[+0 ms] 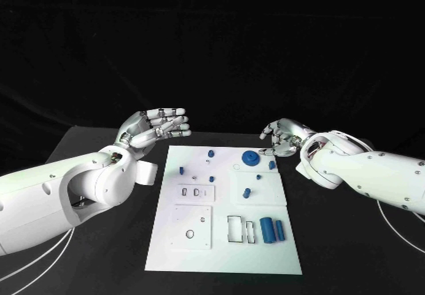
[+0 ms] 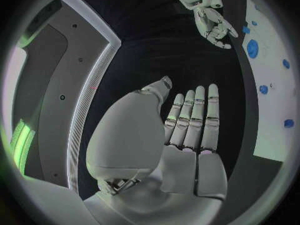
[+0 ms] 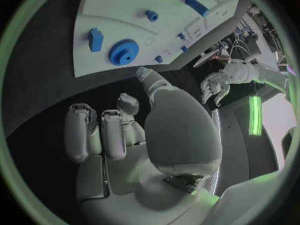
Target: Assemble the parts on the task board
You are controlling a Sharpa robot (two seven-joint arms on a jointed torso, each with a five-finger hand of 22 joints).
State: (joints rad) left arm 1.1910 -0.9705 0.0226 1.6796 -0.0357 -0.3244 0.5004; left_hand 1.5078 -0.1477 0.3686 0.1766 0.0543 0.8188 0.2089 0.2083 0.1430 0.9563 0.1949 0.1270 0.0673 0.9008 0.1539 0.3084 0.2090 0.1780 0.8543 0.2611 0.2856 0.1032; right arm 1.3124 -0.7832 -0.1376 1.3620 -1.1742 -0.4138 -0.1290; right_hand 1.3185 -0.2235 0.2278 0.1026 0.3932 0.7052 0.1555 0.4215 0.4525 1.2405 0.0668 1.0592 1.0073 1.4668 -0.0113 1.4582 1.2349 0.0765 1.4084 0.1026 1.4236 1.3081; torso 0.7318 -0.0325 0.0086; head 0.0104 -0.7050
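Head view is showing both the left hand [image 1: 159,127] and right hand [image 1: 282,137] hovering wide and holding nothing, and that blue gear [image 1: 250,158] is looking light, stiff and probably slick, so pinching its toothed rim seems best

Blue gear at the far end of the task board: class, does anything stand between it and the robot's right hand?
Nothing visible does. The right hand hovers just beyond the board's far right corner, holding nothing, and the blue gear lies close by on the task board with only bare board and table between them.
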